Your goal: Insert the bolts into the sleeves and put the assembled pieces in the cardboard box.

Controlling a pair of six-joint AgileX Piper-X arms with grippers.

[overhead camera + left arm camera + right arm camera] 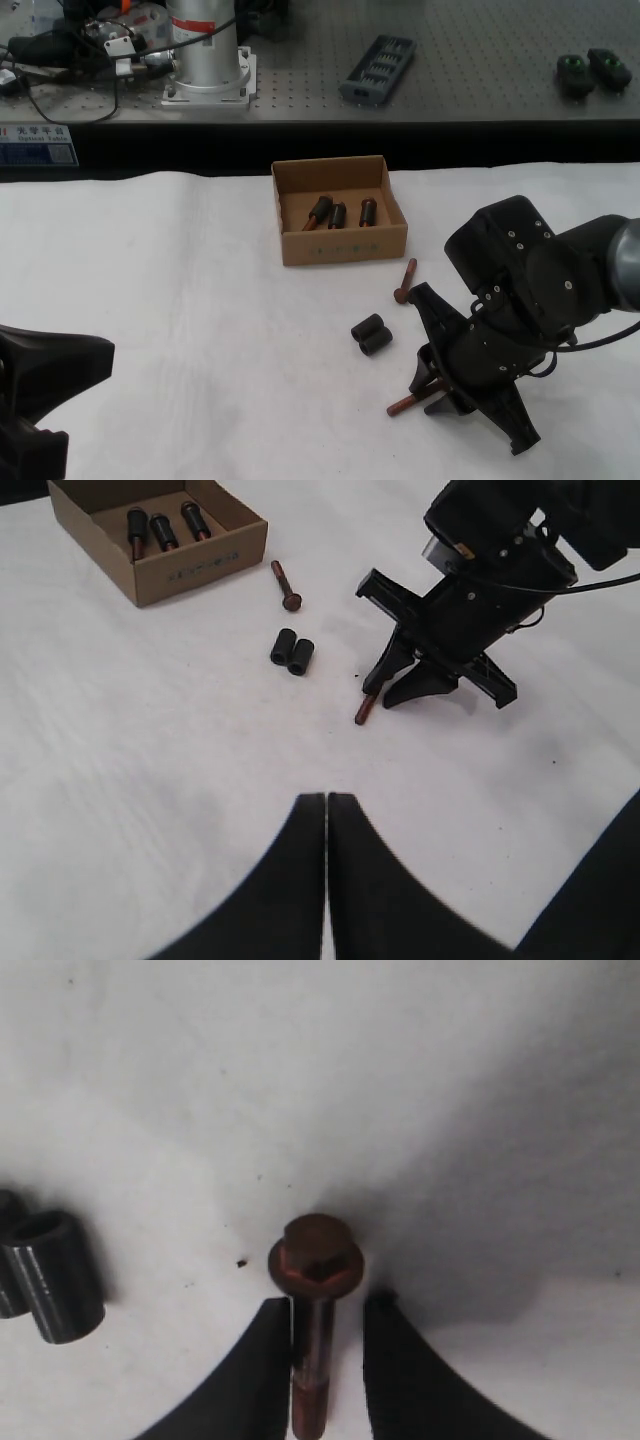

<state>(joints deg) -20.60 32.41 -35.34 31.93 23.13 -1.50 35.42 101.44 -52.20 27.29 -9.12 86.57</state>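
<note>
There is one cardboard box (pixel 340 247) on the white tabletop (pixel 180 300), and inside it lie three assembled pieces (pixel 338 214), side by side. Outside the box I count two sleeves (pixel 371 334) and two bolts. The sleeves are black, they touch each other, and they lie in front of the box. The first bolt (pixel 406 279) lies free between the box and the sleeves, slightly to the right. The second bolt (pixel 312 1290) is at the right gripper (pixel 395 685). The right arm is bent low over the tabletop, near the sleeves, with its gripper tilted downward. The jaws stand a little apart around the shank of this bolt, and the head sticks out beyond the fingertips. In the right wrist view one finger lies against the shank, while a narrow gap is seen at the other side, so the bolt does not look clamped. I cannot tell whether it rests on the tabletop. The same view makes the six-sided head with its flange plain, where the high view gives just a reddish rod. The left gripper (pixel 327 802) hangs over bare tabletop, well apart from the sleeves, with its jaws pressed together and nothing between them.
</note>
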